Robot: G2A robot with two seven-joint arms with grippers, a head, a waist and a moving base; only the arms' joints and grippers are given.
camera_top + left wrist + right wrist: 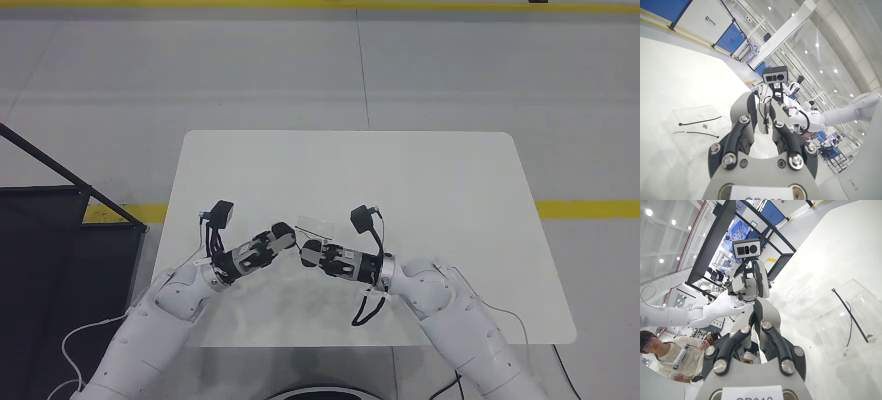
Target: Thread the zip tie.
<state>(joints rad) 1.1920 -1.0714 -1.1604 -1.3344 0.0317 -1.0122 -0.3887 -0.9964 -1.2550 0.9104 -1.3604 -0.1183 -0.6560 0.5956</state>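
**Zip tie sits at 4 o'clock from the left gripper**

In the top view the two grippers are set nose to nose over the table (450, 200). The right gripper (310, 248) is found at about 4 o'clock from the left gripper (285, 234), and the two are almost touching.

The right gripper's pads are pressed tight together. A small black bit of the zip tie (765, 121) is pinched at its tip. Most of the zip tie is hidden, so which way its long side runs cannot be told.

The left gripper's jaws are spread apart. The right gripper's tip, with the zip tie on it, is placed just beyond the gap between them. Nothing is seen to be held by the left gripper.

So the zip tie is already with the right arm, and the left arm is just beside it. The next move is judged to turn on the short line from 10 o'clock to 4 o'clock between the two tips. A very small and careful nudge is likely needed.

Two spare ties (698, 122) are laid flat in a clear tray (316, 221), just beside the grippers at about 12 o'clock.
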